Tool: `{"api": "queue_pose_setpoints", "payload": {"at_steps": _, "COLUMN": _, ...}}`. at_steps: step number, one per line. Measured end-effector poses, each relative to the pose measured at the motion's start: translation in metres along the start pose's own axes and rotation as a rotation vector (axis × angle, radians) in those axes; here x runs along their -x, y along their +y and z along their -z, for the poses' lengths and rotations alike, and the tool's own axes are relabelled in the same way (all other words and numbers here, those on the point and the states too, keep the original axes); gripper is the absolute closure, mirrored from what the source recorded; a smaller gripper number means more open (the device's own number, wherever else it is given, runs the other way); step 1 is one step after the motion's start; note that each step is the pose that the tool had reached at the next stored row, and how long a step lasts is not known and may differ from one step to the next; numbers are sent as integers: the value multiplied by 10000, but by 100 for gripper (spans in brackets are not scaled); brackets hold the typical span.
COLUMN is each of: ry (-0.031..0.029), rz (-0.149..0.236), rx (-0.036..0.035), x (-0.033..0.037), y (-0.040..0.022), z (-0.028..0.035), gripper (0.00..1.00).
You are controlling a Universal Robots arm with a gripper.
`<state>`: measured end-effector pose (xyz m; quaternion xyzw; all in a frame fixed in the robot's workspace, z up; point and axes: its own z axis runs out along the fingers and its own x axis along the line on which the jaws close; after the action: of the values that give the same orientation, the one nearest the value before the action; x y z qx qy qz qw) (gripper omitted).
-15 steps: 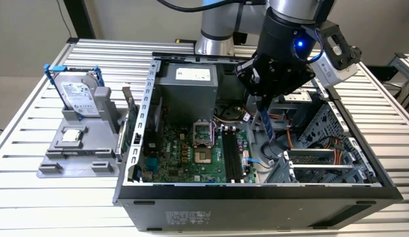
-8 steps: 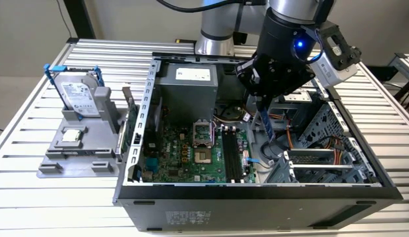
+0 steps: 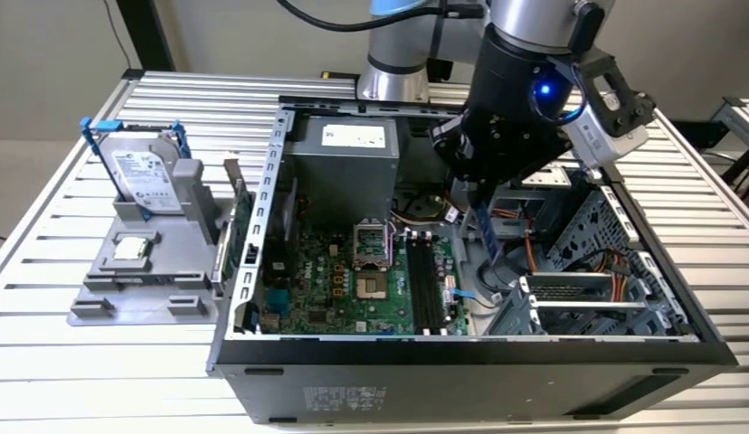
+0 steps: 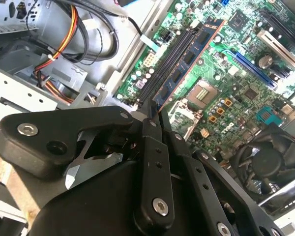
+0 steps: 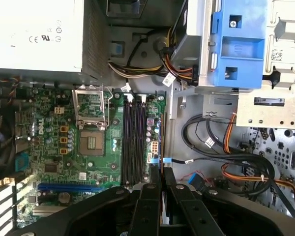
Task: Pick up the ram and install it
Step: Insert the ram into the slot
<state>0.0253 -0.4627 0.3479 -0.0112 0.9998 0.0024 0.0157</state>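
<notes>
Slatted metal tabletop point(image 3: 61, 362) carried an open computer case point(image 3: 471, 353) with its motherboard point(image 3: 350, 289) exposed. Reaching into the case, the gripper point(image 3: 486, 203) had its fingers point(image 4: 150, 132) closed tight on the ram point(image 3: 487, 237), which hung upright from the fingertips. In the second wrist view the ram point(image 4: 187, 61) stretched away from the gripper point(image 4: 155, 115), just beside the 4 black memory slots point(image 5: 133, 142) and above them. A grey stand point(image 3: 146, 262) holding a hard drive point(image 3: 143, 167) sat well apart from the tool, outside the case.

Lab: slatted aluminium bench point(image 3: 85, 362), robot arm point(image 3: 519, 54)
</notes>
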Motion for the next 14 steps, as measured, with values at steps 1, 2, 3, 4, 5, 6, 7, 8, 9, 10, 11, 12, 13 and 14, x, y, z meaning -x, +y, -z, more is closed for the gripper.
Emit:
{"api": "queue_pose_setpoints", "payload": {"at_steps": 1, "ry": -1, "rz": 0, "rx": -2, "x": 0, "y": 0, "z": -19, "gripper": 100}}
{"api": "queue_pose_setpoints", "payload": {"at_steps": 2, "ry": 0, "rz": 1, "rx": -4, "x": -1, "y": 0, "z": -37, "gripper": 100}}
{"api": "queue_pose_setpoints", "payload": {"at_steps": 3, "ry": 0, "rz": -1, "rx": -6, "x": -2, "y": 0, "z": -55, "gripper": 100}}
{"api": "queue_pose_setpoints", "payload": {"at_steps": 4, "ry": 0, "rz": -2, "rx": -7, "x": -2, "y": 0, "z": -73, "gripper": 100}}
{"api": "queue_pose_setpoints", "payload": {"at_steps": 5, "ry": 0, "rz": -4, "rx": -9, "x": -3, "y": 0, "z": -92, "gripper": 100}}
{"api": "queue_pose_setpoints", "payload": {"at_steps": 6, "ry": 0, "rz": -10, "rx": -12, "x": -4, "y": 1, "z": -109, "gripper": 100}}
{"api": "queue_pose_setpoints", "payload": {"at_steps": 7, "ry": 0, "rz": -21, "rx": -20, "x": -4, "y": 2, "z": -127, "gripper": 100}}
{"api": "queue_pose_setpoints", "payload": {"at_steps": 8, "ry": 1, "rz": -40, "rx": -24, "x": -4, "y": 3, "z": -146, "gripper": 100}}
{"api": "queue_pose_setpoints", "payload": {"at_steps": 9, "ry": 0, "rz": -68, "rx": -27, "x": -5, "y": 5, "z": -164, "gripper": 100}}
{"api": "queue_pose_setpoints", "payload": {"at_steps": 10, "ry": 0, "rz": -94, "rx": -29, "x": -5, "y": 5, "z": -182, "gripper": 100}}
{"api": "queue_pose_setpoints", "payload": {"at_steps": 11, "ry": 0, "rz": -120, "rx": -31, "x": -6, "y": 5, "z": -201, "gripper": 100}}
{"api": "queue_pose_setpoints", "payload": {"at_steps": 12, "ry": 0, "rz": -153, "rx": -35, "x": -7, "y": 5, "z": -218, "gripper": 100}}
{"api": "queue_pose_setpoints", "payload": {"at_steps": 13, "ry": 0, "rz": -177, "rx": -46, "x": -7, "y": 6, "z": -237, "gripper": 100}}
{"api": "queue_pose_setpoints", "payload": {"at_steps": 14, "ry": 0, "rz": -205, "rx": -62, "x": -10, "y": 6, "z": -252, "gripper": 100}}
